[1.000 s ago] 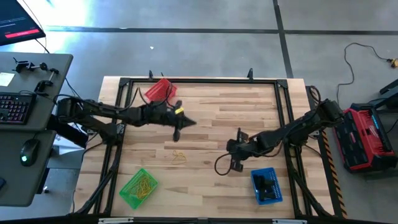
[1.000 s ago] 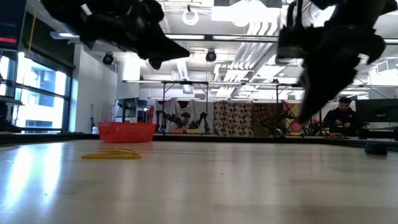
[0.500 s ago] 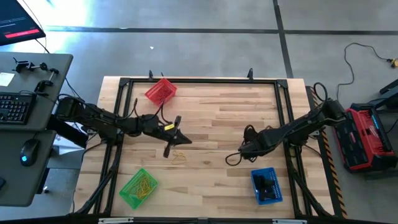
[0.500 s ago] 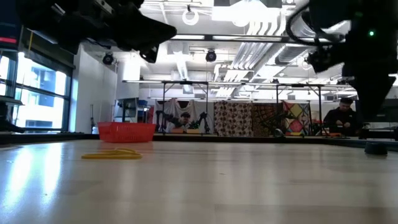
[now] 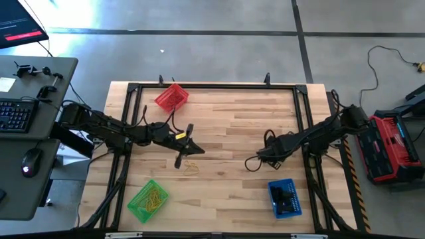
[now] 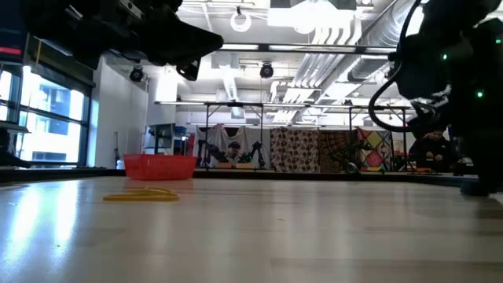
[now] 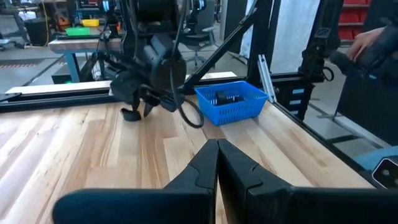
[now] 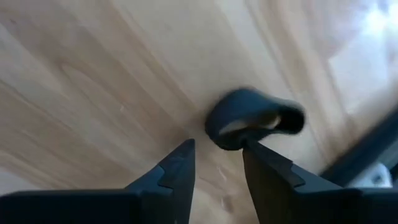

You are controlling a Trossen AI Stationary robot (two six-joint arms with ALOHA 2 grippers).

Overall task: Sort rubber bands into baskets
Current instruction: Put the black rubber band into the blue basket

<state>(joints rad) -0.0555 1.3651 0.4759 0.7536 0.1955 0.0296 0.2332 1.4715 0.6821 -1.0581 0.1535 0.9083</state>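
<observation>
From my seat, nearest the front edge of the surface (image 5: 219,192) sit the green basket (image 5: 148,200), holding tan-yellow bands, and the blue basket (image 5: 284,198), holding black ones. Just past them, a small tangle of tan-yellow rubber bands (image 5: 191,166) lies loose on the wood, close beside the left pincer (image 5: 178,161), whose fingers are pressed together with nothing between them. On the other side, the right pincer (image 8: 214,163) hangs over the wood near the blue basket; its fingers stand apart, and a thick black rubber band (image 8: 254,119) lies curled just ahead of the tips, not gripped. Farthest back, near the rear rail, the red basket (image 5: 171,97) stands alone.

I judge these bands as nearly weightless, floppy and springy. The thin yellow ones lie flat and will likely slide or flick away if nudged, so I would come straight down and pinch a strand where the loops cross. The black band is thicker and stands up from the wood; I would nip across its raised arc.
</observation>
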